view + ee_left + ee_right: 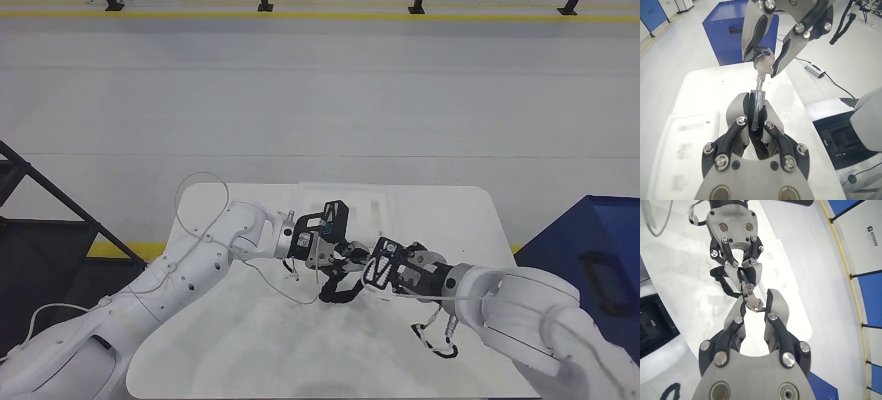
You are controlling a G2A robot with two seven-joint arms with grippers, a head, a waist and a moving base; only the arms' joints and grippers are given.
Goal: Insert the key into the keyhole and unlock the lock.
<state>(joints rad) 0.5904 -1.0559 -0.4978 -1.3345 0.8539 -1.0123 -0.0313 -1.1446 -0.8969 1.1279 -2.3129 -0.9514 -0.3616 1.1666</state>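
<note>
A chrome lock cylinder (pixel 757 103) is clamped roughly level between the fingers of my left gripper (pixel 756 98), which is shut on it. Its keyhole face (pixel 748 287) points at my right gripper (pixel 756 295). That gripper is part open around the head of a silver key (pixel 752 303), with a second key on the same ring. The key's blade (pixel 760 83) meets the keyhole at the cylinder's end; how deep it sits I cannot tell. In the top view both grippers, left (pixel 330 238) and right (pixel 366 268), face each other above the middle of the white table (pixel 250 340).
A white foam tray (pixel 694 130) with cut-outs lies on the table's far side behind the left gripper. A black cord loop (pixel 338 290) hangs under the grippers, and another (pixel 436 340) lies by the right arm. A blue cabinet (pixel 590 250) stands beside the table.
</note>
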